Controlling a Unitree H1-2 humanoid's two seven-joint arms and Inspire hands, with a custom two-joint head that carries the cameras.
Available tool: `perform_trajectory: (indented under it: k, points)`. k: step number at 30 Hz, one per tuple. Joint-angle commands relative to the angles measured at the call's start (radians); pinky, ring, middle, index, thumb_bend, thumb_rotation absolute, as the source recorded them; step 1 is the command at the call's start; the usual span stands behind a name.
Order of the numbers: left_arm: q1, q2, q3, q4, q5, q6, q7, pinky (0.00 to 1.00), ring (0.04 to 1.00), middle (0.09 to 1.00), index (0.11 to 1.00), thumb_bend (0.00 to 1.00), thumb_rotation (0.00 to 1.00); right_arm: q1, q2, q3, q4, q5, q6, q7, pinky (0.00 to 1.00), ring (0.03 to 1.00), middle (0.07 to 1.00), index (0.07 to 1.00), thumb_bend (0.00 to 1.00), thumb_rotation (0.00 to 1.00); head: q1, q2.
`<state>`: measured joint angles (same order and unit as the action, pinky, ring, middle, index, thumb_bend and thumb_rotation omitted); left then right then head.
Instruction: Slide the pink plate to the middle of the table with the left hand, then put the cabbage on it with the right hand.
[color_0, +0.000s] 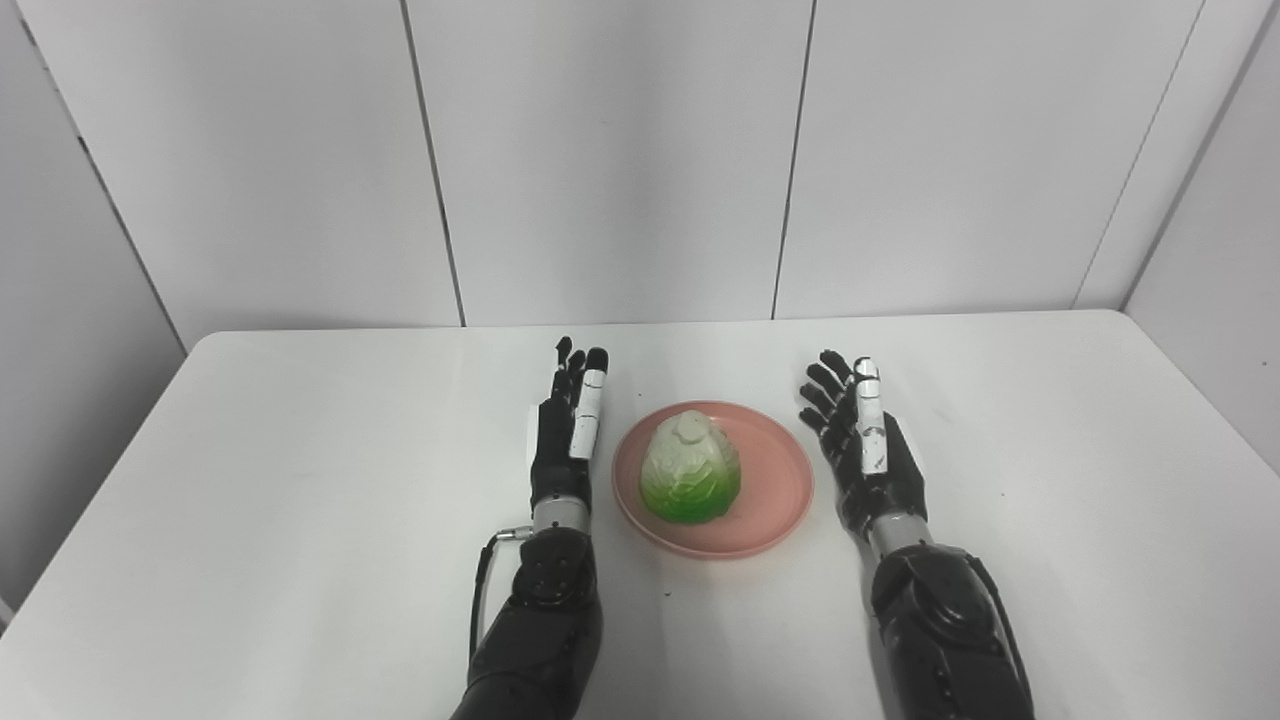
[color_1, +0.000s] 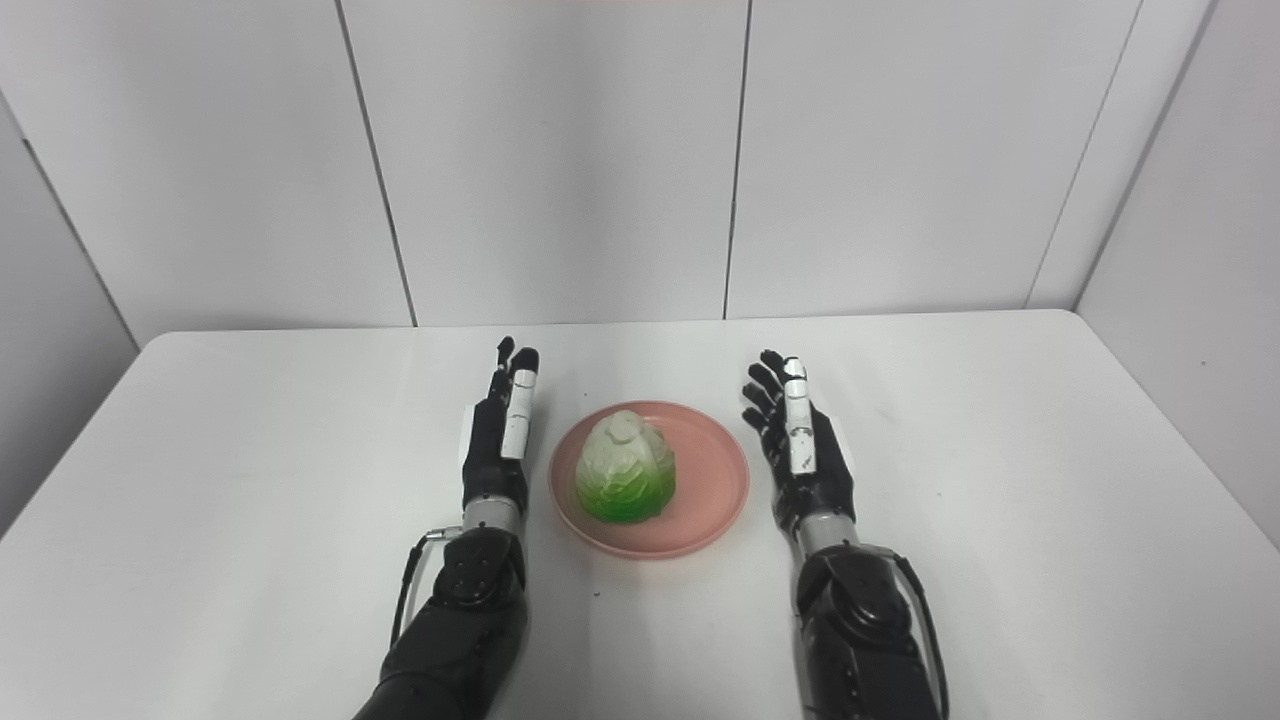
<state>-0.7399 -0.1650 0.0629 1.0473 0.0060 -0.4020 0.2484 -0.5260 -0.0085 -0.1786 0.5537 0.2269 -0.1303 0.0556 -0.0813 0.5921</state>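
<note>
Left hand (color_0: 563, 440) and right hand (color_0: 865, 450), both empty with fingers spread, flank pink plate (color_0: 775, 490) bearing cabbage (color_0: 690, 470).

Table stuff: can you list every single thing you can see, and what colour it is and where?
table: one, white, filling the lower part of both views, with grey wall panels behind it
pink plate: one, pink, near the middle of the table, between the two hands
cabbage: one, white on top and green at the bottom, standing on the left part of the plate
left hand: one, black with a white strip, open and empty, just left of the plate, fingers pointing away from the robot
right hand: one, black with a white strip, open and empty, just right of the plate, not touching it
</note>
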Motion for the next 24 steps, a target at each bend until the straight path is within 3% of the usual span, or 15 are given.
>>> perform_trajectory:
  k: [1, 13, 24]
  points:
    - [0.027, 0.002, -0.007, 0.015, -0.001, 0.019, -0.016, 0.99, 0.981, 0.974, 0.970, 0.92, 0.93, -0.010, 0.016, -0.013, 0.012, 0.009, -0.083, -0.014, 0.84, 0.844, 0.850, 0.850, 0.90, 0.95, 0.001, 0.000]
    - [0.031, 0.005, -0.002, 0.010, -0.010, 0.013, -0.025, 1.00, 0.999, 0.981, 0.972, 0.88, 0.92, -0.009, 0.025, -0.010, 0.022, -0.018, -0.158, -0.055, 0.80, 0.782, 0.766, 0.755, 0.90, 0.96, -0.002, -0.003]
    - [0.037, 0.006, -0.001, -0.002, -0.013, 0.027, -0.033, 1.00, 0.991, 0.967, 0.969, 0.92, 0.93, -0.008, 0.014, -0.003, 0.040, -0.032, -0.159, -0.066, 0.80, 0.787, 0.769, 0.745, 0.91, 0.94, -0.002, -0.005]
